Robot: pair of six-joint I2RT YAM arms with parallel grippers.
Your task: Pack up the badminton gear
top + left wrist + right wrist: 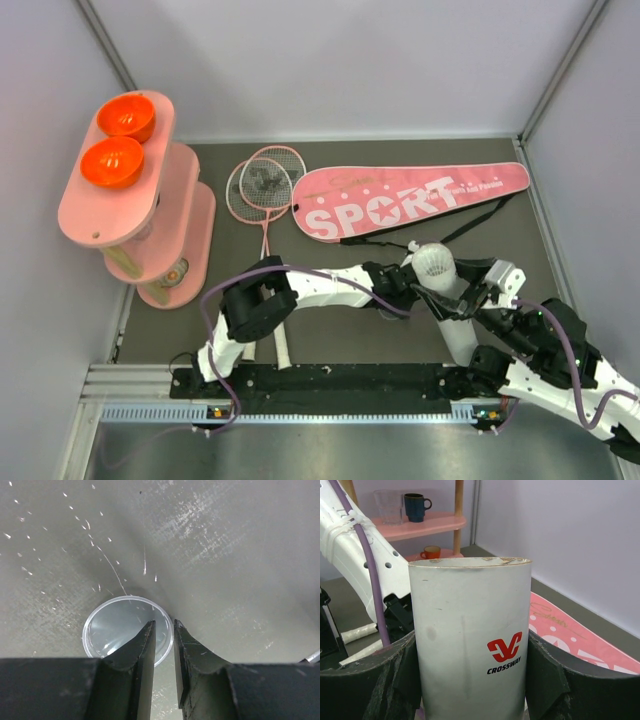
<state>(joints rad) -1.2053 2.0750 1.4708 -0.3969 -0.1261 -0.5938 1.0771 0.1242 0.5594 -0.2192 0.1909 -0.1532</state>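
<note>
We record the white tube [458,338] tilted in the right gripper's [468,300] clasp, with a shuttlecock [434,263] at its upper end. Two rackets [262,187] lie just beside the pink SPORT bag [400,200]. Orange bowls [118,140] sit on the pink stand [75,215].

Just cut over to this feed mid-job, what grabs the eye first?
A long white cardboard tube printed CROSSWAY sits clamped between the right fingers at the table's front right. Behind it lies a pink racket-shaped bag lettered SPORT, two pink-framed rackets at its left. Two bright orange bowls top the pink oval stand at far left.
</note>
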